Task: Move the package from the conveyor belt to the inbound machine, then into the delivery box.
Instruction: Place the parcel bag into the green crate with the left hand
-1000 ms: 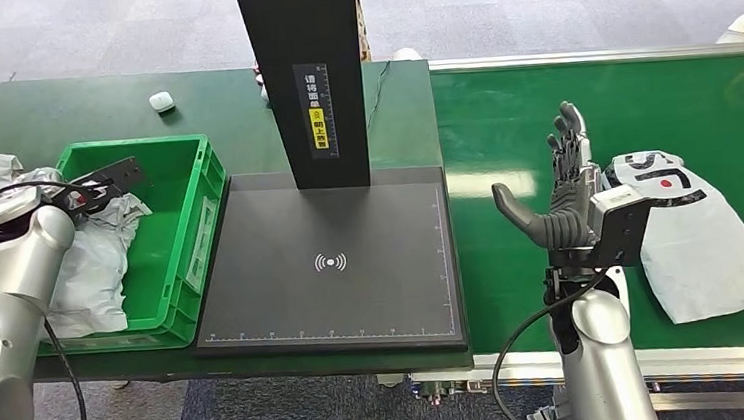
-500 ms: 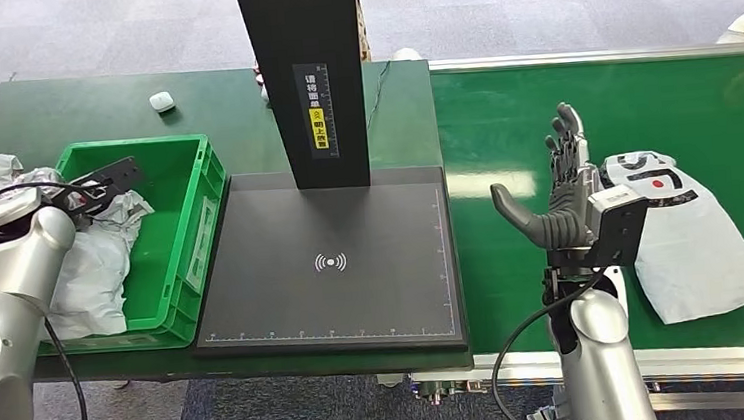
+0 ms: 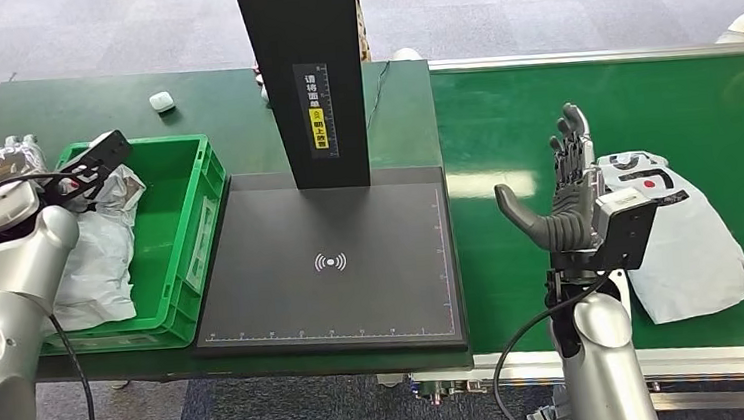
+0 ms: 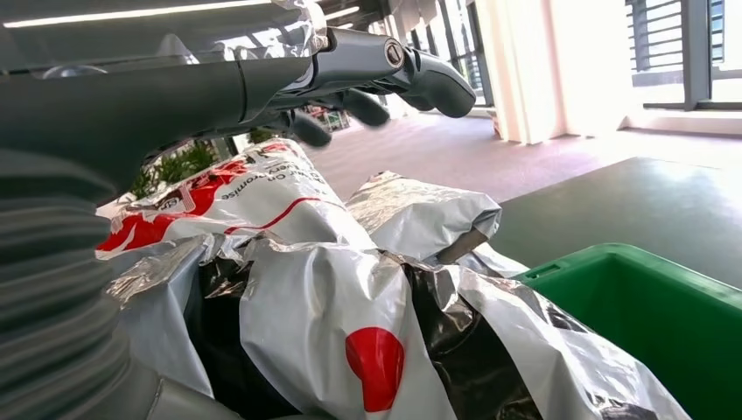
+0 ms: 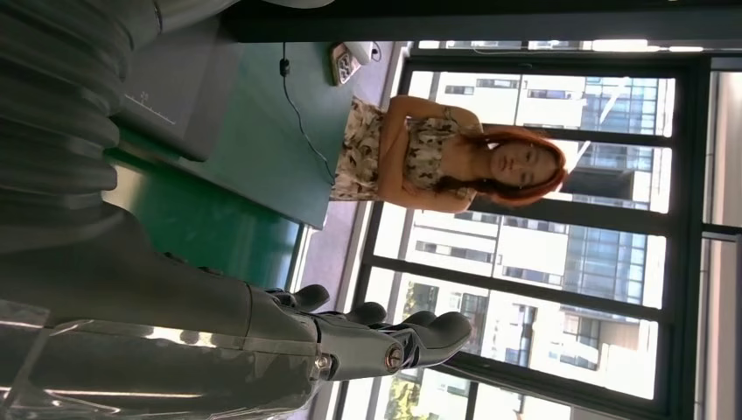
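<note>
A parcel-sorting station in an office-type hall: a green conveyor belt runs beside a black scanning pad, with a green crate of mailer bags on its other side.

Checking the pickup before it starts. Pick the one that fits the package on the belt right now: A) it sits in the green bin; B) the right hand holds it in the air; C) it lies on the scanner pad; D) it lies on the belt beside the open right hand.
D: the package lies flat on the belt, just beyond the right hand, whose fingers are spread and hold nothing.
</note>
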Robot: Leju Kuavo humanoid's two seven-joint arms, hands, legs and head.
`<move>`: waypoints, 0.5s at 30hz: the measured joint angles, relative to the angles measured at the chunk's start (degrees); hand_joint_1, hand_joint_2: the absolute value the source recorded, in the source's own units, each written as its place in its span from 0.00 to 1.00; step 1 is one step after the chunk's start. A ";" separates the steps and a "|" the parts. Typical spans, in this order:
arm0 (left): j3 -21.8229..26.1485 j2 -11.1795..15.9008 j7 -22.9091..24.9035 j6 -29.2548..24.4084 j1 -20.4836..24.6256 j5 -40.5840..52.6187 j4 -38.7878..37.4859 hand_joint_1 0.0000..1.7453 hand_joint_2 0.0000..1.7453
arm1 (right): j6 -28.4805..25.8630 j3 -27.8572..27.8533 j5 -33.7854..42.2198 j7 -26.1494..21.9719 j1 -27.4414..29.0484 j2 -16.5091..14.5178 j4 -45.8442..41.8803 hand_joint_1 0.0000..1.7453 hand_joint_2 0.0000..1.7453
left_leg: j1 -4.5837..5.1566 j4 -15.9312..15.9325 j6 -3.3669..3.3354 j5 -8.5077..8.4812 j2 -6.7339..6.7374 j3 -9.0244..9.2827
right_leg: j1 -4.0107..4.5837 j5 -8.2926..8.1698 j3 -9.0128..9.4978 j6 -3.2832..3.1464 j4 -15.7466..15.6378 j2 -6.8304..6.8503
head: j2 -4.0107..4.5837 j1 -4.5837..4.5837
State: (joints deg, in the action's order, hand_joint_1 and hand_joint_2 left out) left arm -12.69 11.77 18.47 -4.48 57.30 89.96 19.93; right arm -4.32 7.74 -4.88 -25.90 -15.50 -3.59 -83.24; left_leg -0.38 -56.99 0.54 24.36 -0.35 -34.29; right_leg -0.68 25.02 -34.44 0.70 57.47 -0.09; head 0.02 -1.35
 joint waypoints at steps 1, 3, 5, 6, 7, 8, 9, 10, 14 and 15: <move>-0.03 -0.05 0.00 -0.09 0.01 0.00 0.00 0.00 1.00 | -0.01 0.00 0.01 0.01 0.00 0.02 -0.04 0.00 1.00 | 0.00 0.00 0.00 0.00 0.00 0.00 | 0.00 0.00 0.00 0.00 0.00 0.00 | 0.00 0.01; -0.09 -0.14 0.00 -0.26 0.02 0.00 0.00 0.00 1.00 | -0.01 0.00 0.01 0.02 0.01 0.04 -0.05 0.00 1.00 | 0.00 0.00 0.00 0.00 0.00 0.00 | 0.00 0.00 0.00 0.00 0.00 0.00 | 0.00 0.00; -0.15 -0.21 0.00 -0.37 0.03 0.00 0.00 0.00 1.00 | -0.01 0.00 0.01 0.02 0.01 0.05 -0.05 0.00 1.00 | 0.00 0.00 0.00 0.00 0.00 0.00 | 0.00 0.00 0.00 0.00 0.00 0.00 | 0.00 -0.01; -0.18 -0.25 0.00 -0.38 0.04 0.00 0.00 0.00 1.00 | -0.01 0.00 0.01 0.02 0.01 0.05 -0.05 0.00 1.00 | 0.00 0.00 0.00 0.00 0.00 0.00 | 0.00 0.00 0.00 0.00 0.00 0.00 | 0.00 -0.01; -0.19 -0.28 0.00 -0.39 0.04 0.00 0.00 0.00 1.00 | -0.01 0.00 0.01 0.02 0.02 0.05 -0.05 0.00 1.00 | 0.00 0.00 0.00 0.00 0.00 0.00 | 0.00 0.00 0.00 0.00 0.00 0.00 | 0.00 0.00; -0.20 -0.30 0.00 -0.40 0.05 0.00 0.00 0.00 1.00 | -0.01 0.00 0.01 0.02 0.01 0.05 -0.05 0.00 1.00 | 0.00 0.00 0.00 0.00 0.00 0.00 | 0.00 0.00 0.00 0.00 0.00 0.00 | 0.00 0.00; -0.21 -0.32 0.00 -0.41 0.05 0.00 0.00 0.00 1.00 | -0.01 0.00 0.01 0.02 0.02 0.05 -0.05 0.00 1.00 | 0.00 0.00 0.00 0.00 0.00 0.00 | 0.00 0.00 0.00 0.00 0.00 0.00 | 0.00 0.00; -0.21 -0.33 -0.04 -0.48 0.05 0.00 0.00 0.00 1.00 | -0.01 0.00 0.01 0.02 0.01 0.06 -0.05 0.00 1.00 | 0.00 0.00 0.00 0.00 0.00 0.00 | 0.00 0.00 0.00 0.00 0.00 0.00 | 0.00 0.00; -0.21 -0.42 -1.24 -2.30 0.06 0.00 0.00 0.00 1.00 | -0.03 0.00 0.01 0.02 0.01 0.07 -0.06 0.00 1.00 | 0.00 0.00 0.00 0.00 0.00 0.00 | 0.00 0.00 0.00 0.00 0.00 0.00 | 0.00 -0.01; -0.21 -0.49 -1.89 -3.30 0.07 0.00 0.00 0.00 1.00 | -0.05 0.00 0.02 0.02 0.02 0.07 -0.07 0.00 1.00 | 0.00 0.00 0.00 0.00 0.00 0.00 | 0.00 0.00 0.00 0.00 0.00 0.00 | 0.00 -0.01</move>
State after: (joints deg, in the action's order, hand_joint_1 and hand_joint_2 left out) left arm -12.90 11.28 16.58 -7.78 57.37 89.96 19.93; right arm -4.37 7.74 -4.86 -25.88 -15.49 -3.52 -83.31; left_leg -0.38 -57.00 0.54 24.36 -0.35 -34.29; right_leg -0.68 25.02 -34.44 0.70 57.47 -0.09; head 0.02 -1.36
